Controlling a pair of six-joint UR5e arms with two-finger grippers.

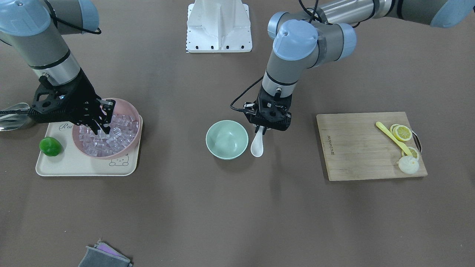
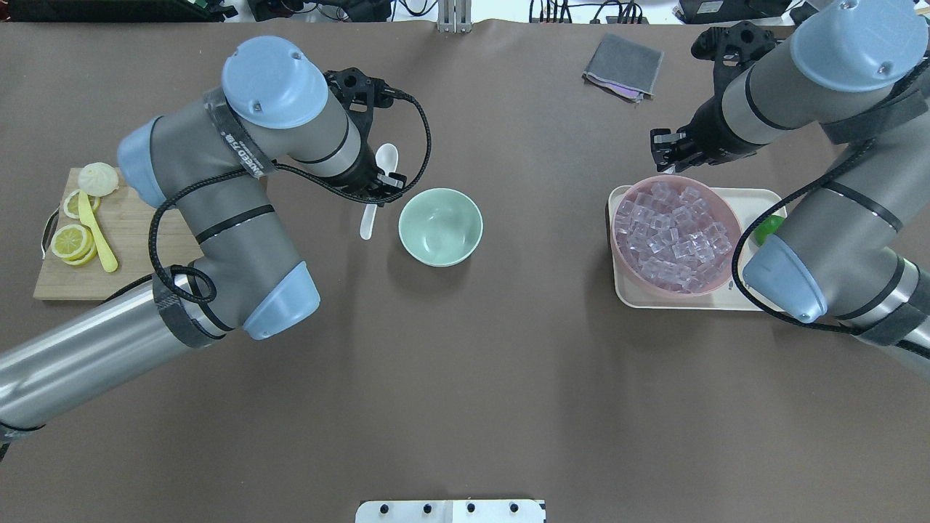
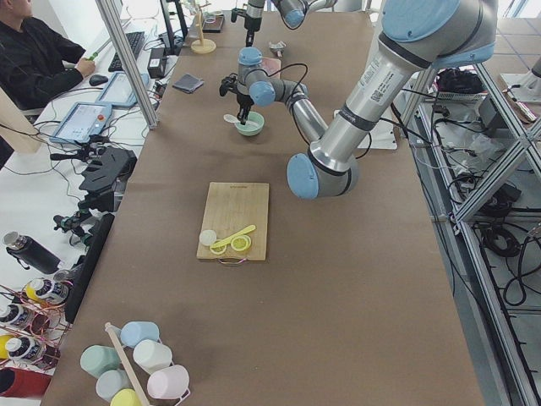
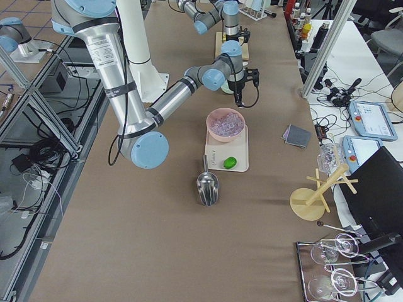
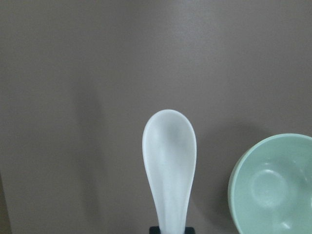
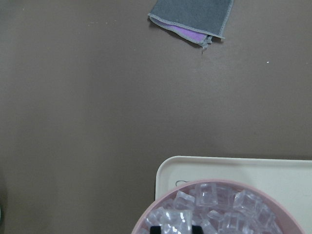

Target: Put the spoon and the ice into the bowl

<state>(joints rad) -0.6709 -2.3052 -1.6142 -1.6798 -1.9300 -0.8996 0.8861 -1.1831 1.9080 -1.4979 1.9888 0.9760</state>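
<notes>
The white spoon (image 1: 257,145) hangs tilted right beside the mint-green bowl (image 1: 226,139), scoop end low. My left gripper (image 1: 261,129) is shut on its handle; in the left wrist view the spoon (image 5: 169,161) sticks out from the fingertips, with the bowl (image 5: 278,190) to its right. The bowl is empty. My right gripper (image 1: 102,129) is above the pink bowl (image 1: 130,107) full of ice (image 1: 117,135). In the right wrist view its fingertips sit either side of one ice cube (image 6: 178,220), closed on it.
The pink bowl stands on a cream tray (image 1: 85,167) with a green lime (image 1: 50,146). A steel scoop (image 1: 13,116) lies beside the tray. A cutting board (image 1: 356,148) holds lemon slices and a yellow knife (image 1: 393,138). A grey cloth (image 2: 623,67) lies on the table.
</notes>
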